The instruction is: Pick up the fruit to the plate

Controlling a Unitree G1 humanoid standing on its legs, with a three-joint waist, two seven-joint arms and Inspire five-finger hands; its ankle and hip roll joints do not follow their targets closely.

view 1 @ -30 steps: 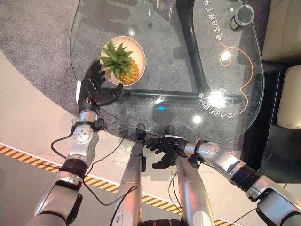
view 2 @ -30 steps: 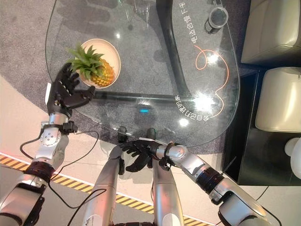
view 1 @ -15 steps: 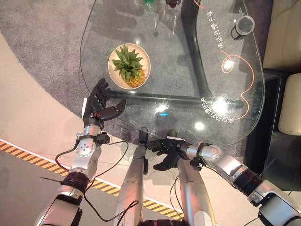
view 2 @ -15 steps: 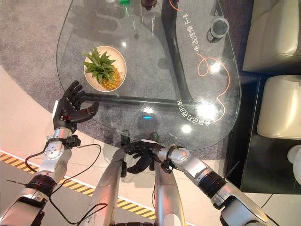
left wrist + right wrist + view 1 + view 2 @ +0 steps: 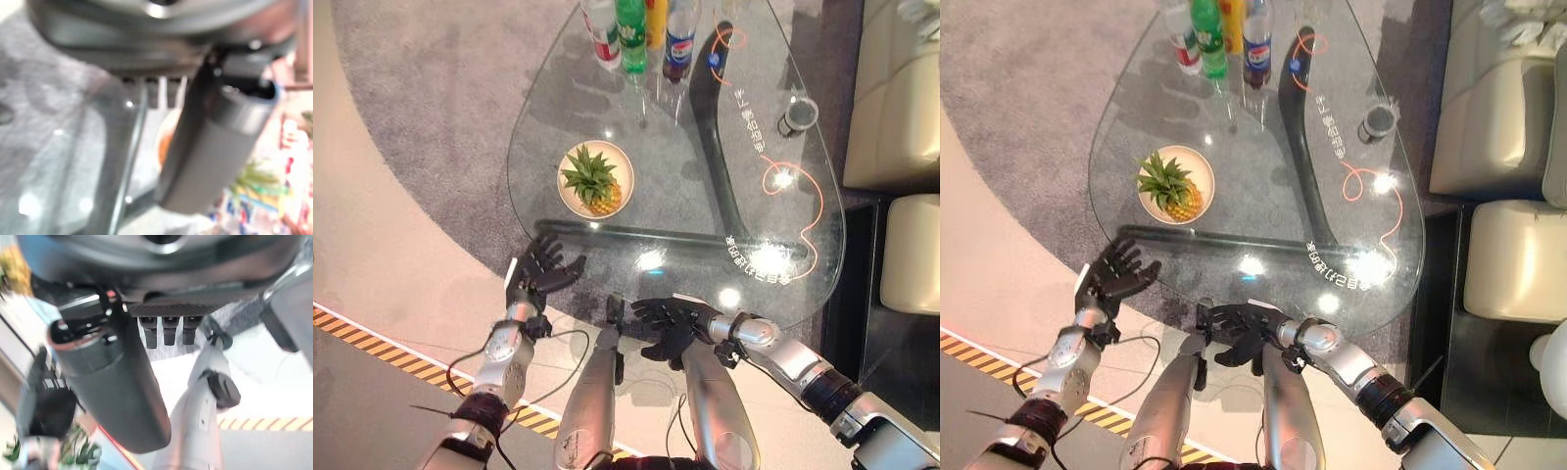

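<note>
1 golden pineapple (image 5: pixel 595 184), spiky green crown, on the plate (image 5: pixel 570 194); both hands (image 5: pixel 545 270) (image 5: pixel 669 318) spread, empty.

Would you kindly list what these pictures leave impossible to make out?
- Bottles: tops cut off by the head views' upper edge.
- Plate: its middle hidden under the pineapple.
- Dark cup: contents too small to tell.
- Left wrist view: table things blurred behind the left hand.

A glass table (image 5: pixel 685 186) stands on a grey carpet (image 5: pixel 421 108). Cream sofa seats (image 5: pixel 1513 274) sit beside it. Striped tape (image 5: pixel 372 338) crosses the pale floor (image 5: pixel 382 284).
</note>
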